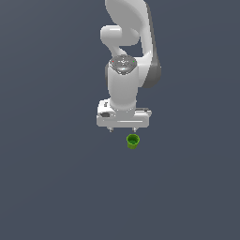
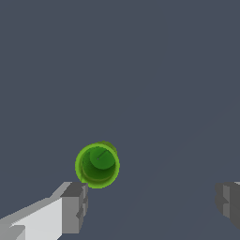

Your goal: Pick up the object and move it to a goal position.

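- The cup (image 1: 133,141) (image 2: 97,165) looks like smooth plastic, bright green, with a lighter rim and a darker inside; no texture shows on its wall.
- The gripper (image 1: 122,130) (image 2: 152,206) has a smooth white shell with a soft sheen, like moulded plastic; its fingers (image 2: 75,206) end in matt grey pads.
- The arm (image 1: 125,56) is glossy white with dark grey joint sections and a metallic-looking grey cap.
- The ground (image 1: 47,178) is flat, matt, uniform dark grey-blue, without grain.
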